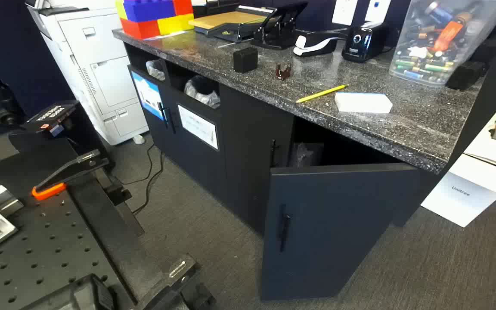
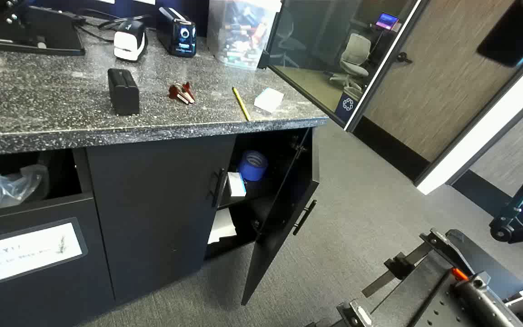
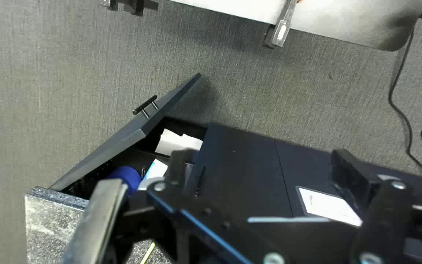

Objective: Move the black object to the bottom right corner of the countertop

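Grey carpeted floor (image 3: 277,80) along a run of dark navy cabinets (image 3: 240,165), topped by a long, speckled dark grey table (image 1: 429,125). In the wrist view, a blurred hand (image 3: 260,165) in the foreground, along the bottom edge. Fingers (image 3: 354,172) spread wide apart, grasping nothing; through the gap, closed cabinet fronts and, nearer the finger on the right of the view, a framed white label (image 3: 326,205). Ahead of both fingertips, more carpet, then, well apart at the top of the view, a pale platform (image 3: 343,18). Near the finger on the left, partly covered by the hand, a blue roll of tape (image 3: 128,175) inside the cabinet; farther out on that side, a cabinet door (image 3: 130,134) standing open, with a handle (image 3: 145,105) on the side away from the hand. Behind that finger, toward the lower left, a corner of the table, with a short stretch of yellow pencil (image 3: 148,253) peeking from under the hand's linkage. Small matte black block (image 1: 245,60) outside the hand's grip, upright on the table in both exterior views, with a brown-red staple remover (image 1: 282,72) close by, between block and pencil. Impossible to tell its exact direction or distance from the hand, with much of the table covered by the hand's body in the wrist view.
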Robot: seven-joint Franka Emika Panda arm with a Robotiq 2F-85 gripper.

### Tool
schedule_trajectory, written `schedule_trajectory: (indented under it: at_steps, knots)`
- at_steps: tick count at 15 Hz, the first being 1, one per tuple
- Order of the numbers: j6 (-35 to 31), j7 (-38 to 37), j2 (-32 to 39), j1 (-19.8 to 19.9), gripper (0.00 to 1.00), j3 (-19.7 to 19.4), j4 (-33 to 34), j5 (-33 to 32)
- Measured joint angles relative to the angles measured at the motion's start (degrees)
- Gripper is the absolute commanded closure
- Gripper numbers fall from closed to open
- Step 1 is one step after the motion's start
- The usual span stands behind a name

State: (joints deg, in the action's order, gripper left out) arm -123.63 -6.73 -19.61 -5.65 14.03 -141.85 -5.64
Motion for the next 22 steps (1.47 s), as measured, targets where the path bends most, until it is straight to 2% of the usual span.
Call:
schedule_trajectory:
  at_steps: [14, 17, 22]
  knots:
    - [-0.3, 0.0, 0.9, 0.0, 0.00, -0.1, 0.4, -0.2]
    - [-4.9, -0.6, 6.5, 0.5, 0.00, -0.4, 2.9, -2.8]
    - [-15.7, -3.8, 24.0, 2.4, 0.00, -3.8, 13.2, -12.4]
